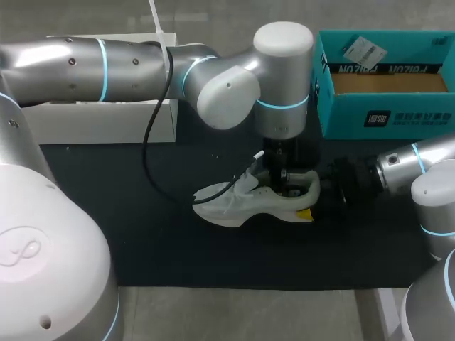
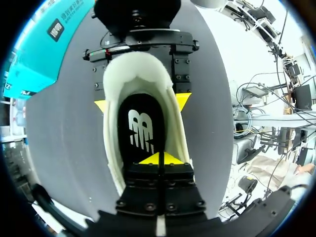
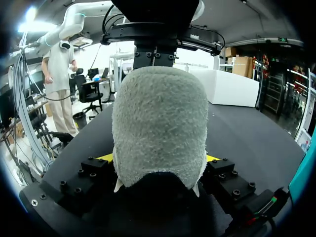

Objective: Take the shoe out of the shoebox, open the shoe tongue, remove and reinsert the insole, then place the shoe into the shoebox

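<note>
A white shoe [image 1: 242, 206] lies on the black mat [image 1: 142, 234], toe to the left and heel to the right. My right gripper [image 1: 309, 195] holds the heel from the right. Its yellow fingertips [image 2: 181, 101] press both sides of the fuzzy heel collar [image 3: 158, 123]. From above, my left gripper [image 2: 159, 159] points down into the shoe's mouth. Its tips are shut together over the black insole [image 2: 140, 128], which lies flat inside. I cannot tell whether they touch it. The teal shoebox [image 1: 341, 117] stands open at the back right.
A white box [image 1: 99, 121] stands at the back left of the mat. A black cable [image 1: 153, 170] hangs from my left arm down to the shoe's laces. Bare mat lies in front of and to the left of the shoe.
</note>
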You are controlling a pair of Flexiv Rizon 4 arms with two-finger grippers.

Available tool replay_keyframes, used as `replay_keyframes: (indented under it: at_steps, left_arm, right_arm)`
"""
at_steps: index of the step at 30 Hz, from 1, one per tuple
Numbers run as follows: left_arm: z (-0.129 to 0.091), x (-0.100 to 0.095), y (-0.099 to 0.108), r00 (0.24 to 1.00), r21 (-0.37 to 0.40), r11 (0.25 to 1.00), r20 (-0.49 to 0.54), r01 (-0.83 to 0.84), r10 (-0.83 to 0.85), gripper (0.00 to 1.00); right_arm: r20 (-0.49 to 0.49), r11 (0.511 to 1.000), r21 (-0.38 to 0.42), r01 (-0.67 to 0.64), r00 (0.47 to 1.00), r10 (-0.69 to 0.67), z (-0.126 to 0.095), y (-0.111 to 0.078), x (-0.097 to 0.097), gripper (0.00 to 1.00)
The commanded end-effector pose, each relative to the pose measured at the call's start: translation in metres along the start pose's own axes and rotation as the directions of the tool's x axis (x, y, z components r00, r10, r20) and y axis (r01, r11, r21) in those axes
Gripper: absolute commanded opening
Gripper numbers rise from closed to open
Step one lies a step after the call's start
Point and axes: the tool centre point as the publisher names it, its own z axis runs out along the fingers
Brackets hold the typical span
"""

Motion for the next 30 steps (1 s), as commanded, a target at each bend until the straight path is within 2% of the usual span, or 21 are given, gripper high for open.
replay_keyframes:
  at_steps: [1,3,5,11,13,14,16,18,25,26,27,28,30]
  left_arm:
    - [0.005,0.002,0.003,1.000,0.006,1.000,-0.019,0.007,-0.007,0.00]
    - [0.006,0.004,0.003,0.999,0.010,1.000,-0.035,0.010,-0.010,0.00]
    - [0.007,0.006,0.002,0.999,0.012,1.000,-0.038,0.008,-0.008,0.04]
    - [0.013,0.007,0.000,0.999,0.008,1.000,-0.054,0.001,-0.001,0.05]
    - [0.014,0.008,-0.001,0.998,0.010,1.000,-0.060,-0.010,0.010,0.09]
    - [0.016,0.008,-0.002,0.998,0.009,1.000,-0.062,-0.012,0.012,0.16]
    - [0.018,0.008,-0.002,0.998,0.008,1.000,-0.066,-0.014,0.015,0.20]
    - [0.019,0.008,-0.002,0.998,0.006,1.000,-0.066,-0.015,0.016,0.29]
    - [0.026,0.008,-0.002,0.999,0.004,1.000,-0.039,-0.020,0.020,0.32]
    - [0.029,0.008,-0.002,0.999,0.005,1.000,-0.039,-0.021,0.021,0.35]
    - [0.030,0.008,-0.003,0.999,0.006,1.000,-0.030,-0.020,0.020,0.42]
    - [0.033,0.007,-0.003,1.000,0.013,1.000,-0.020,-0.014,0.014,0.58]
    - [0.039,0.006,-0.004,1.000,0.018,1.000,-0.020,-0.016,0.016,0.48]
  right_arm:
    - [0.002,1.000,0.002,0.000,1.000,0.000,0.002,-0.001,0.000,0.00]
    - [0.002,1.000,0.002,0.000,1.000,0.000,0.002,-0.001,0.000,0.00]
    - [0.002,1.000,0.002,0.000,1.000,0.000,0.002,-0.001,0.000,0.00]
    - [0.002,1.000,0.002,0.000,1.000,0.000,0.002,-0.001,0.000,0.00]
    - [0.002,1.000,0.002,0.000,1.000,0.000,0.002,-0.001,0.000,0.00]
    - [0.002,1.000,0.002,0.000,1.000,0.000,0.002,-0.001,0.000,0.00]
    - [0.002,1.000,0.002,0.000,1.000,0.000,0.002,-0.001,0.000,0.00]
    - [0.002,1.000,0.002,0.000,1.000,0.000,0.002,-0.001,0.000,0.00]
    - [0.002,1.000,0.002,0.000,1.000,0.000,0.002,-0.001,0.000,0.00]
    - [0.002,1.000,0.002,0.000,1.000,0.000,0.002,-0.001,0.000,0.00]
    - [0.002,1.000,0.002,0.000,1.000,0.000,0.002,-0.001,0.000,0.00]
    - [0.002,1.000,0.002,0.000,1.000,0.000,0.002,-0.001,0.000,0.00]
    - [0.002,1.000,0.002,0.000,1.000,0.000,0.002,-0.001,0.000,0.00]
